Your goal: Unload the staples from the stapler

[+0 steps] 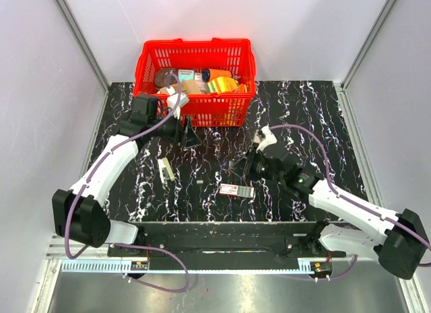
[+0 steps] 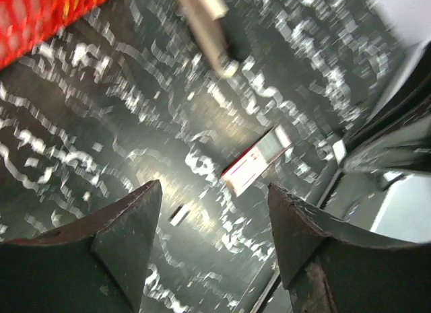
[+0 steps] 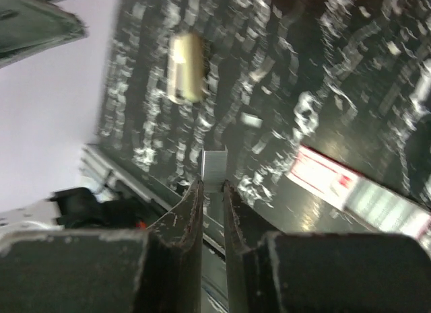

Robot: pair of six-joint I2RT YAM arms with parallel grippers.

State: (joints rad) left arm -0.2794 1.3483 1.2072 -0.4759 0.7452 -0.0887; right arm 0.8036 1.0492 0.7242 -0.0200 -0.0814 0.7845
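Note:
The stapler (image 1: 164, 170) lies on the dark marbled table left of centre, slim with a pale strip. It shows blurred in the right wrist view (image 3: 185, 67). My right gripper (image 3: 212, 184) is shut on a short silvery strip of staples (image 3: 215, 166) and holds it above the table, right of the stapler (image 1: 241, 167). My left gripper (image 2: 214, 188) is open and empty, hovering in front of the basket (image 1: 188, 134). A tiny loose staple piece (image 1: 201, 183) lies on the table.
A red basket (image 1: 151, 57) full of assorted items stands at the back. A small white-and-red labelled box (image 1: 236, 190) lies near the table's front edge, also in the left wrist view (image 2: 256, 161) and the right wrist view (image 3: 323, 175).

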